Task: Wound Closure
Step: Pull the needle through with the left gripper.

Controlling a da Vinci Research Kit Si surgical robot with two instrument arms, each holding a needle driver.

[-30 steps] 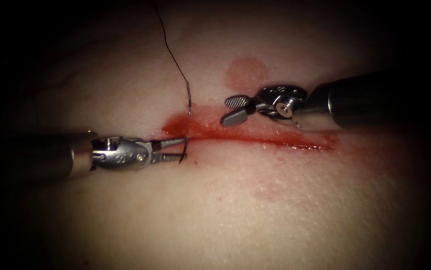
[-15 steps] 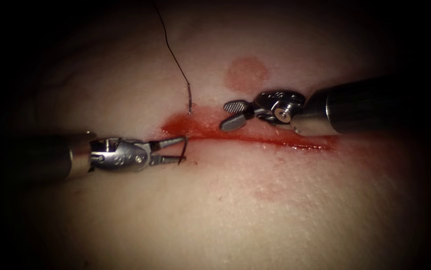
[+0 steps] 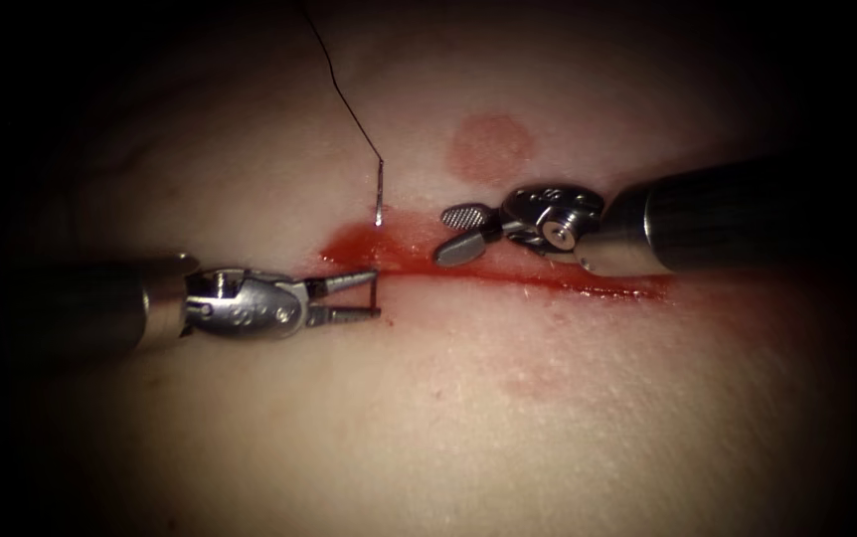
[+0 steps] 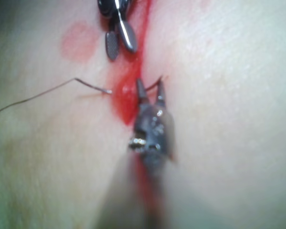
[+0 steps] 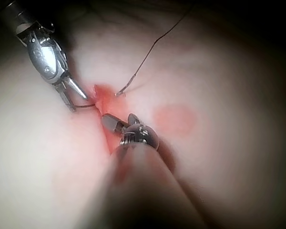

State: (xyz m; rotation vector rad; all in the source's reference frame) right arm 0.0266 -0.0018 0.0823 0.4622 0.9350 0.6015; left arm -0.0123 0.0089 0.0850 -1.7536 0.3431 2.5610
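Needle [image 3: 378, 199] first — it sits in the tissue [image 3: 468, 438] near the left end of the cut [image 3: 548, 283]. Its thread end stands up out of the surface on the far side of the cut. The thread [image 3: 344, 99] runs away from it, up and to the left in the endoscope view. On the near side a short dark length of the needle's point end shows, right at the left tool [image 3: 367, 298]. That tool's jaws are parted, one on either side of the point end and not closed on it, so for the moment it holds nothing. The left wrist view says the same: the two tips of the left tool [image 4: 151, 88] are spread with a thin dark arc running between them. The thread [image 4: 38, 95] trails off slack across the skin. The right tool [image 3: 456, 231] hovers over the cut just to the right of the needle, jaws wide apart and empty, above the red fluid [image 3: 359, 249] pooled at that end. By my reading the bite is across both edges and the step in hand is taking hold of the emerged point — no grasp yet. The next move calls for the left jaws to close squarely on the needle a little behind its point. Any pull should then follow the needle's curve, not run straight, so the tissue is not torn. The thread looks free to run.
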